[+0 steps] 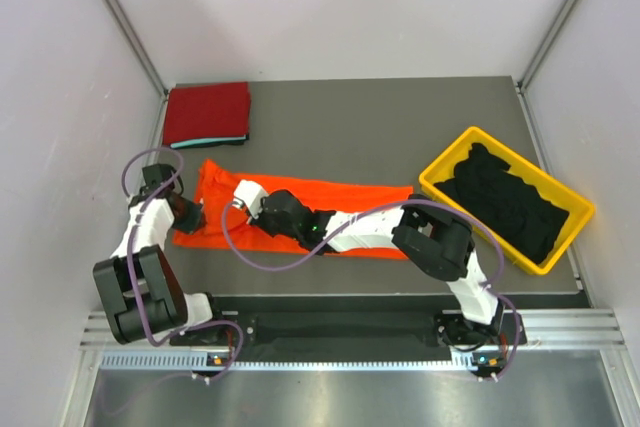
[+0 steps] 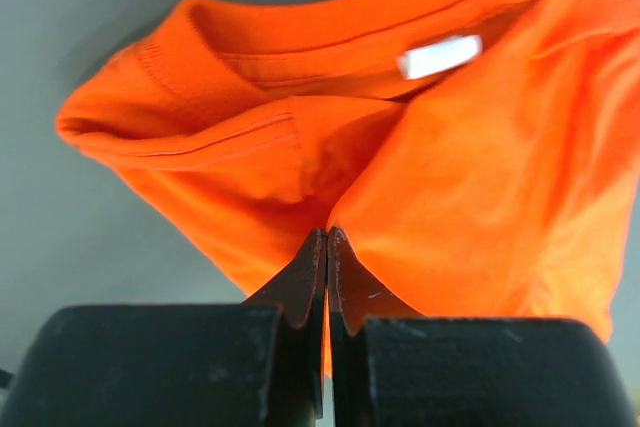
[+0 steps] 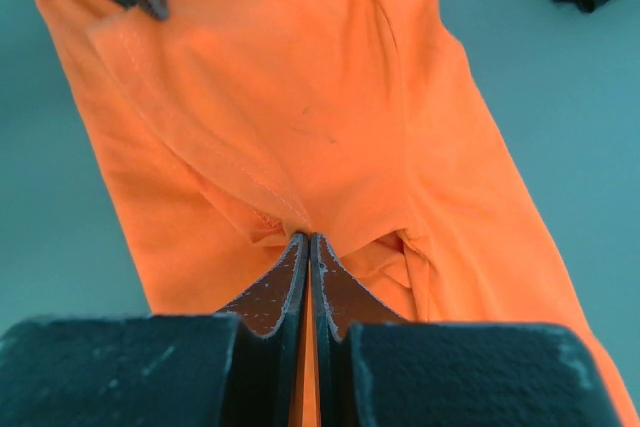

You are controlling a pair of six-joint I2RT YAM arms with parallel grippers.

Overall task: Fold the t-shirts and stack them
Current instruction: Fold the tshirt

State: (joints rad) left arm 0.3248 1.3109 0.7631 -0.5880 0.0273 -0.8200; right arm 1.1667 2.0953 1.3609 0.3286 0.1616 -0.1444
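Where it lies flat, the orange t-shirt (image 1: 340, 192) runs left-right, collar (image 1: 206, 177) leftward.

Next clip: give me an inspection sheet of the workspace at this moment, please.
Surface: grey table, no spills seen.
Job's things: orange t-shirt spread lengthwise at centre; folded stack, dark red on top, at the far left corner; black t-shirts heaped in the yellow bin on the right.
Clutter: nothing seen.
Grippers: left gripper and right gripper both shut, each pinching orange cloth.
Cables: purple cables loop along both arms.
Surroundings: pale walls on three sides.
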